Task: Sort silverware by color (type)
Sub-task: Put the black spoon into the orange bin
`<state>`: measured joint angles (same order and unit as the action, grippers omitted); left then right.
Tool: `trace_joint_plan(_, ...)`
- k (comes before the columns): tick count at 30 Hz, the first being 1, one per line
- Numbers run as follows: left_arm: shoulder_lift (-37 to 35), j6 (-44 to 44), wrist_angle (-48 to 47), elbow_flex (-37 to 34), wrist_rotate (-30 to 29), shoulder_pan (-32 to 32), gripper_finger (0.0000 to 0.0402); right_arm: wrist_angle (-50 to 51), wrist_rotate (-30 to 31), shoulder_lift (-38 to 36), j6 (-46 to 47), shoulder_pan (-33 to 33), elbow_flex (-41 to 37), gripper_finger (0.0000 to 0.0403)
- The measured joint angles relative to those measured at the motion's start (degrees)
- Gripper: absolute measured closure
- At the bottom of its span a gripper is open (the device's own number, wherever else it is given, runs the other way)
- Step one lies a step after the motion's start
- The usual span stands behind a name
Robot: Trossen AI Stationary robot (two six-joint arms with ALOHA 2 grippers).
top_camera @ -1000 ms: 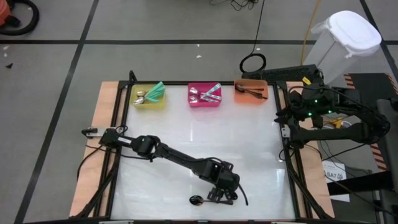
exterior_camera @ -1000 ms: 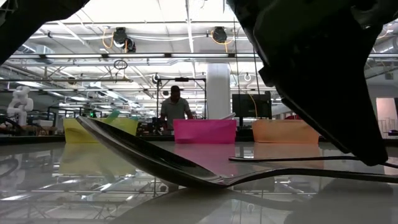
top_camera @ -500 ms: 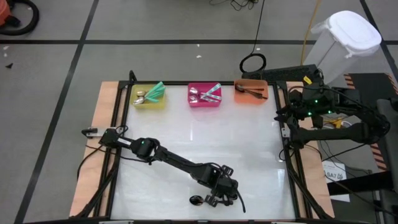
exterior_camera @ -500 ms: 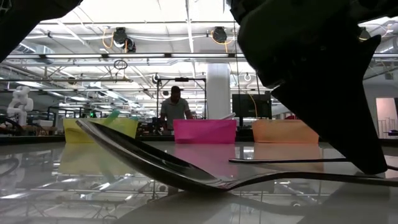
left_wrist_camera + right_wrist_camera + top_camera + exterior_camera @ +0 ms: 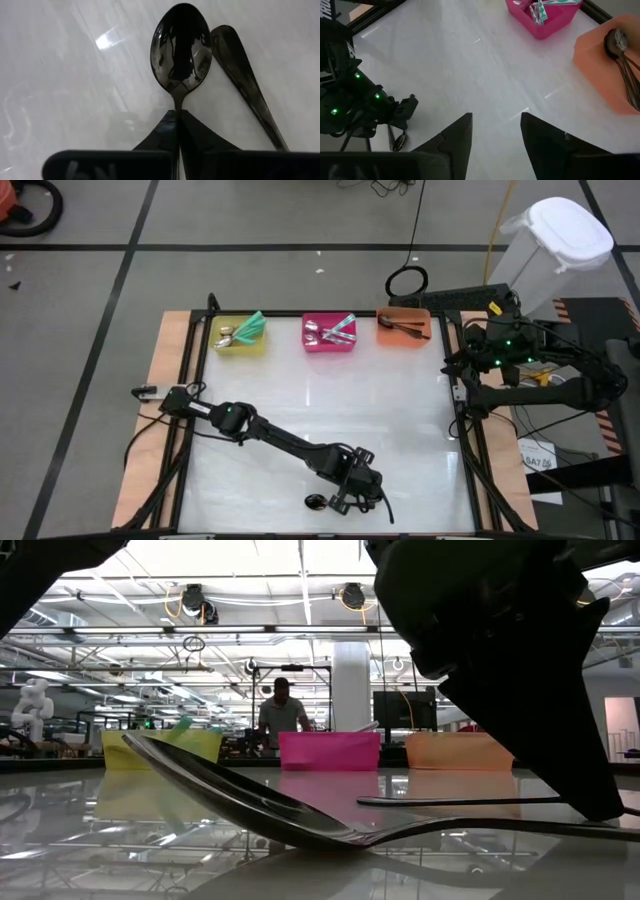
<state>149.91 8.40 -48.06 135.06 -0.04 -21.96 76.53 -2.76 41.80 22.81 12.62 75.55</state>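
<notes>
A dark, glossy spoon (image 5: 179,55) with an oval, mirror-like bowl is seen lying on the smooth white bench (image 5: 330,400) near its front edge, its thin neck pinched between the pressed-together jaws of the left gripper (image 5: 177,116). Just beside it a second dark spoon (image 5: 243,72) is laid, only its flat, tapering handle being shown. At the far edge three plastic bins are lined up: a yellow bin (image 5: 240,338) with teal-handled spoons, a pink bin (image 5: 330,334) with shiny silver ones, and an orange bin (image 5: 404,327) with dark ones. The right gripper (image 5: 496,125) is held off the bench's right side, jaws spread and holding nothing. A person (image 5: 281,716) is visible in the room beyond the bins.
</notes>
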Motion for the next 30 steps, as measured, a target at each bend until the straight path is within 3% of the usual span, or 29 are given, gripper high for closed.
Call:
trace_joint_plan(6, -1.5, -2.2, -2.1, -0.3, -1.5, 0.7, 0.0397, -0.1, 0.0, 0.0, 0.5, 0.0, 0.0, 0.0238)
trace_joint_plan(18, -9.3, -17.3, -1.9, -0.2, -4.0, 7.6, 0.0398, -1.1, 1.6, 0.0, 0.8, 0.0, 0.0, 0.0238)
trace_joint_plan(25, -15.5, -26.2, -2.1, -0.2, -13.0, 11.0, 0.0399, -1.2, 3.0, -2.4, 1.5, 0.0, -1.8, 0.0238)
trace_joint_plan(30, -20.3, -33.8, -1.3, -0.1, -19.6, 13.0, 0.0399, -7.0, -0.5, -6.3, 5.6, 0.0, -8.0, 0.0238)
